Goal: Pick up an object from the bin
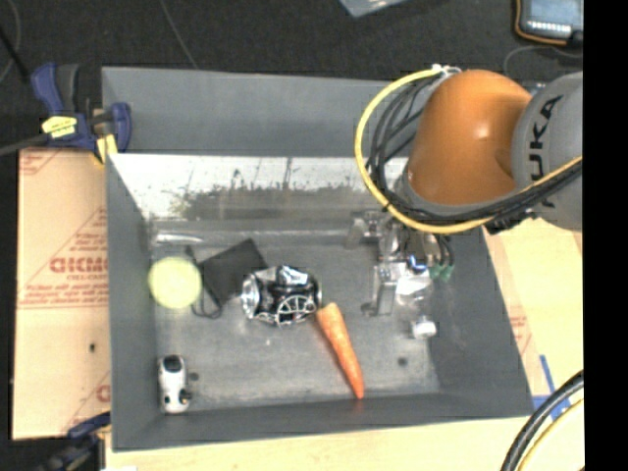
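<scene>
carrot [340, 349], orange and tapered, lies on the floor of the grey metal bin [294, 106], its thick end toward the far wall and its tip toward the near one; it is the thing i take as the likely pick, with everything else placed from it.

well to the left of the carrot sits a yellow-green ball [175, 283], with a flat black pouch [232, 268] just beside it. nearer the front wall, also well left of the carrot, stands a small white toy [174, 383]. touching or all but touching the carrot's thick end on its left is a black-and-white wiry thing [282, 295].

just right of the carrot's thick end hangs the gripper [394, 287], low in the bin under the arm's orange cover [466, 135]. whether it is open or closed i cannot tell, and nothing can be seen held in it. a small white piece [424, 329] lies right of the carrot, just in front of the gripper.

to do this well, i judge the gripper should shift left and close across the carrot's narrow width, away from the wiry thing. the floor is flat, scuffed metal, so the carrot may roll or slide. there is bare floor to the carrot's right, less to its left.
</scene>
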